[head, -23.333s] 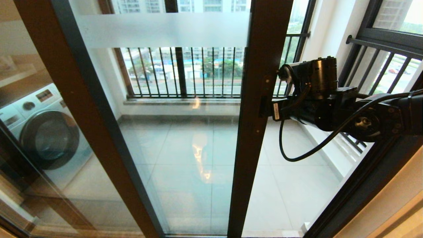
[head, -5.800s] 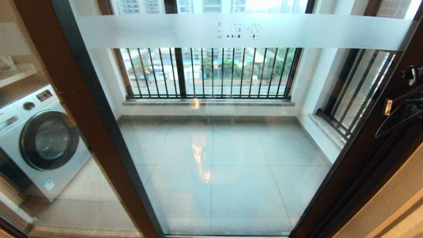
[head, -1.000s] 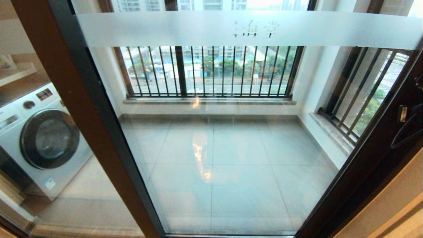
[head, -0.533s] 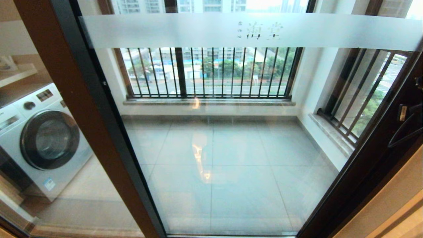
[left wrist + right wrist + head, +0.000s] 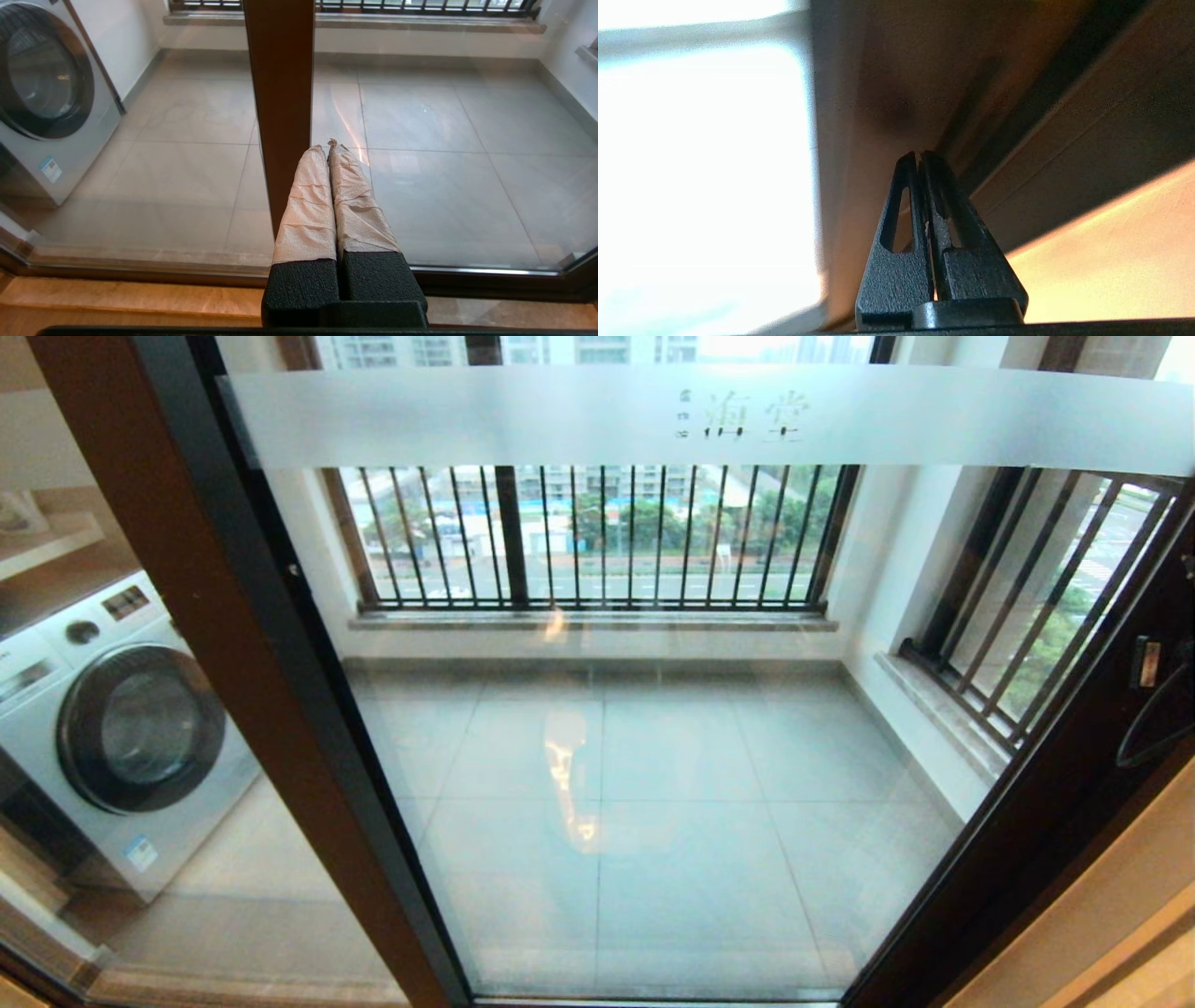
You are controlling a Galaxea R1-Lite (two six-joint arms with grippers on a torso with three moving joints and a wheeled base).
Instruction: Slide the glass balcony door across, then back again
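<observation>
The glass balcony door [image 5: 653, 756] fills the head view, its frosted band [image 5: 467, 415] with Chinese characters running across the top. Its dark right stile [image 5: 1055, 784] stands at the far right against the outer frame. Only the dark wrist of my right arm, with its small label and black cable, shows there. In the right wrist view my right gripper [image 5: 919, 155] is shut and empty, its tips close to the brown stile [image 5: 887, 70]. My left gripper [image 5: 328, 145] is parked low, shut and empty, in front of a brown frame post [image 5: 280, 93].
A washing machine [image 5: 121, 728] stands behind the glass on the left. Black barred railing windows [image 5: 588, 537] close the balcony at the back and on the right [image 5: 1036, 607]. A beige wall [image 5: 1120, 915] lies beyond the door frame at the right. The sill track [image 5: 140, 266] runs along the floor.
The door has slid a little further right: the characters on the frosted band and the label on my right arm's wrist have shifted that way. Less of my right arm's cable shows at the edge.
</observation>
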